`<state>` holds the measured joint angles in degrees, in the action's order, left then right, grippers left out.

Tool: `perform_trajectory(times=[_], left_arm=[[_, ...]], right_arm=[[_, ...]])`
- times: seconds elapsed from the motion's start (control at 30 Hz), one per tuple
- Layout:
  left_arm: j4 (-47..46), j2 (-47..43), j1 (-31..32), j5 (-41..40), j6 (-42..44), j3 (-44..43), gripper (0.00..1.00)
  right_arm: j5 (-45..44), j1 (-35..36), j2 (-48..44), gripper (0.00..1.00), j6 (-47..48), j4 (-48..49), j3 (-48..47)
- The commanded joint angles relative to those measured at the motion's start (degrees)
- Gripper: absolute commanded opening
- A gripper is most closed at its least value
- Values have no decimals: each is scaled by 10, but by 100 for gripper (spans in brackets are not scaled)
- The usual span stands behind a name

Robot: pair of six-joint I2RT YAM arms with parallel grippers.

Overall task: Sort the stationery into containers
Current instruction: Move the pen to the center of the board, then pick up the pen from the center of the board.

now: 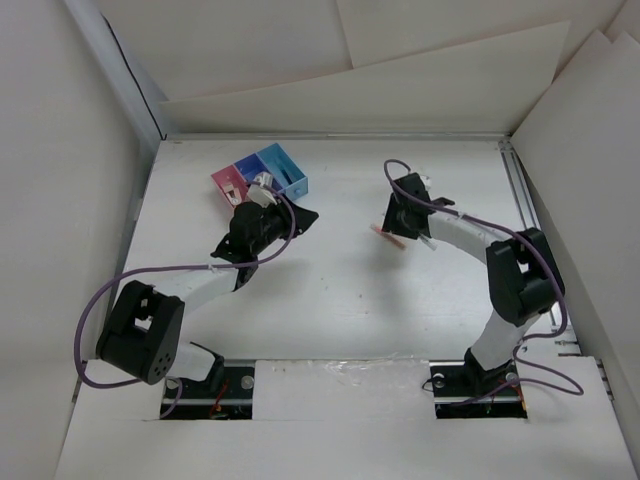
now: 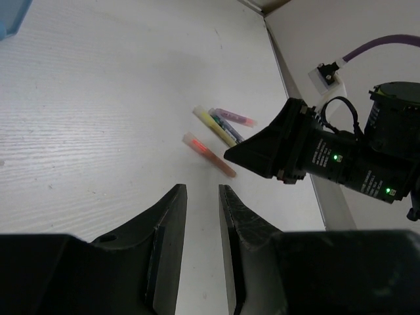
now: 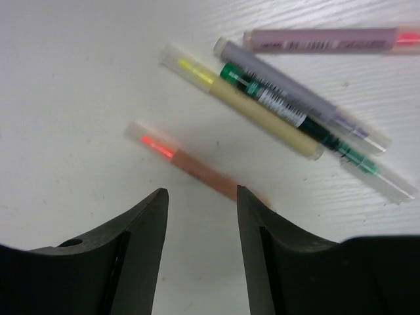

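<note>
The three joined containers, pink [image 1: 226,184], dark blue [image 1: 254,170] and light blue [image 1: 287,170], stand at the far left. Several pens lie in a cluster right of centre [image 1: 388,238]. In the right wrist view a pink-red pen [image 3: 197,169] lies apart from a yellow pen [image 3: 243,108], a pale grey pen [image 3: 295,95], a green-marked pen [image 3: 328,141] and a mauve pen [image 3: 325,41]. My right gripper [image 3: 200,191] is open and empty just above the pink-red pen. My left gripper [image 2: 202,187] is mostly closed and empty beside the containers [image 1: 305,216], pointing at the pens [image 2: 210,154].
White walls enclose the table at the left, right and back. A metal rail [image 1: 520,200] runs along the right edge. The right arm's black wrist [image 2: 315,154] shows in the left wrist view to the right of the pens. A corner of the light blue bin [image 2: 10,16] shows at that view's top left.
</note>
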<state>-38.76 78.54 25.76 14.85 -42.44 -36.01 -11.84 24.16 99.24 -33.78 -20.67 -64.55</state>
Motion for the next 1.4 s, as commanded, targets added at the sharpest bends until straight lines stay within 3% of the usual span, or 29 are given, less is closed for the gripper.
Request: perform_trajectory(times=[0.0,0.13,0.43,0.6,0.97,1.03,1.2,1.27,1.37], left_arm=[[-21,-21,-4,8,9,6,23],[-21,-21,-4,8,9,6,21],[-21,-21,-4,8,9,6,21],[-15,-27,-11,8,14,6,21],[50,-49,-24,-40,37,-8,21],[50,-43,-24,-40,37,-13,23],[50,-11,-24,-12,37,-26,25],[50,-3,-24,5,37,-32,28],[50,7,-24,31,31,-38,32]], right_arm=[[-44,-16,6,52,6,-10,-33],[-30,-11,52,56,17,-27,-64],[19,6,59,62,28,-12,-52],[45,11,66,61,34,-12,-47],[32,62,66,45,16,22,16],[14,70,66,38,11,22,22],[-10,88,71,7,0,28,22],[-16,100,66,1,0,34,22],[17,105,32,0,9,58,22]])
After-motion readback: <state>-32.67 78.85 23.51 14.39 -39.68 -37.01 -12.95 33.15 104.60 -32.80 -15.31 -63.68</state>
